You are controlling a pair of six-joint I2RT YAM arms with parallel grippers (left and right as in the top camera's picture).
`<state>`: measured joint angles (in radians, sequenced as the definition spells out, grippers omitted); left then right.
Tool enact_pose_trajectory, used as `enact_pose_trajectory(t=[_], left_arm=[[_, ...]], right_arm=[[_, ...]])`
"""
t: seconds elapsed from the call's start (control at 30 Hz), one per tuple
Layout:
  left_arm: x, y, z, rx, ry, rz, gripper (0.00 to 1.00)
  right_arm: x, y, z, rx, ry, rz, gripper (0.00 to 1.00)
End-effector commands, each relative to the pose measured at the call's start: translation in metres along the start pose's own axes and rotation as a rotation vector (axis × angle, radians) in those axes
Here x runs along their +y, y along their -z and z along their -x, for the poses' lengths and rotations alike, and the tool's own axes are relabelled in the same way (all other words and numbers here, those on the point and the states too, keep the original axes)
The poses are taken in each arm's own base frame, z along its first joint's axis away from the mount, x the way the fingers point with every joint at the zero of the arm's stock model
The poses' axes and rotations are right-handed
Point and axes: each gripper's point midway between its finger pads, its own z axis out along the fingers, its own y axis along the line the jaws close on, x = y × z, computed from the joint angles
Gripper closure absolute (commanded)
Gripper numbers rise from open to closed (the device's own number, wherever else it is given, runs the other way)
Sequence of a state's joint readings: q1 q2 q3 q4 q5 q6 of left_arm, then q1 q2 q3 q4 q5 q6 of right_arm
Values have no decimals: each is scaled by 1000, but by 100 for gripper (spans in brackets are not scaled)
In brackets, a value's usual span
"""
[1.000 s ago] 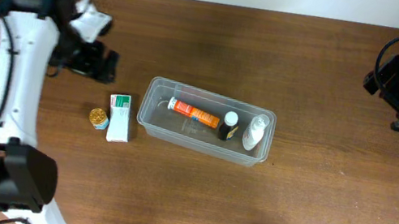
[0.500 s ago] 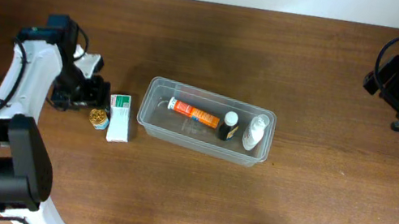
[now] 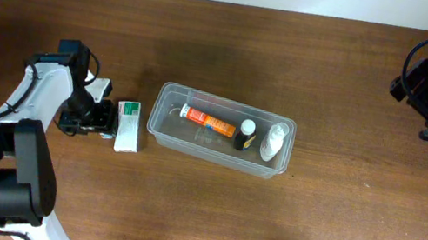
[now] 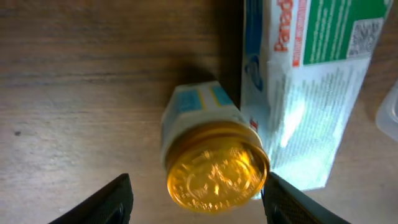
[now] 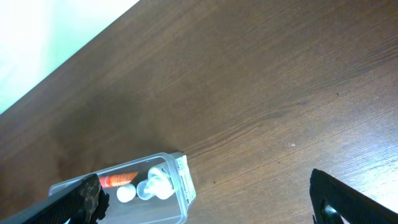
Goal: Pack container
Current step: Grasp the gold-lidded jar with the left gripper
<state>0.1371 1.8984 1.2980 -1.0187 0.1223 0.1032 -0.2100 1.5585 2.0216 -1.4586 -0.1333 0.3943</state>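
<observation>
Gold-capped jar [image 4: 214, 162] inside the spread left end effector [image 4: 196, 194], right end effector [image 5: 208, 202] spread too.

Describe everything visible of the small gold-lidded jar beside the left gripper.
The jar is small, with a shiny gold embossed lid and a white label carrying blue and yellow patches. It appears upright on the wooden table, close beside the green-and-white box; contact is unclear. The left gripper straddles it, open, not touching.

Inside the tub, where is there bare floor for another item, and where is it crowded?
Bare floor: the container's left-front stretch, between its near wall and the orange tube. Crowded: the right end, where the dark bottle and white bottle sit side by side.
</observation>
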Motion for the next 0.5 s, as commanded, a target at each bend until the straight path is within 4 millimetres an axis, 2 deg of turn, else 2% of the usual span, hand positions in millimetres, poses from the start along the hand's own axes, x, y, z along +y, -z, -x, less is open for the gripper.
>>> enact_pose_trajectory(t=[0.0, 0.23, 0.37, 0.47], left_arm=[[3, -2, 5, -16, 12, 16, 33], [5, -11, 6, -6, 13, 14, 34], [4, -17, 5, 12, 15, 9, 51], [5, -15, 7, 7, 14, 10, 59]], right_arm=[[0, 0, 2, -3, -11, 4, 2], [0, 0, 2, -3, -11, 4, 2], [0, 0, 2, -3, -11, 4, 2], [0, 0, 2, -4, -11, 4, 2]])
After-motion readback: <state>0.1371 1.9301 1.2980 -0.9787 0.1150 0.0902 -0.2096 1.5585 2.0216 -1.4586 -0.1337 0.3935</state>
